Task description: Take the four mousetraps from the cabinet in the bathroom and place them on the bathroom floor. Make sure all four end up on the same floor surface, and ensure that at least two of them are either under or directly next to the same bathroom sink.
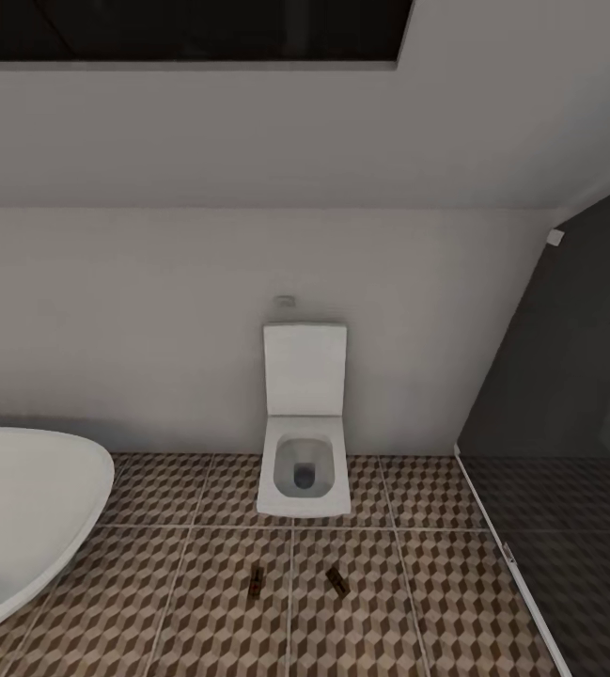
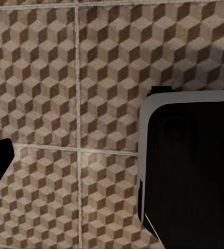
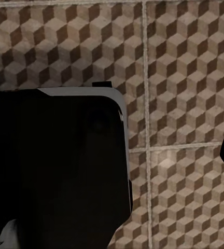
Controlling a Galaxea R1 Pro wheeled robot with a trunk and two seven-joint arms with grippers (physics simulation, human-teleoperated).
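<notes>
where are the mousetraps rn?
Head view: two mousetraps lie apart on the bathroom floor, just in front of the toilet.

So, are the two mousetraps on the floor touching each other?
Apart. In the head view, the left mousetrap and the right mousetrap lie on the bathroom floor in front of the toilet, with patterned tile plainly between them.

Both wrists point straight down; a dark body panel (image 2: 190,171) beside each; pincers' state unclear.
</notes>
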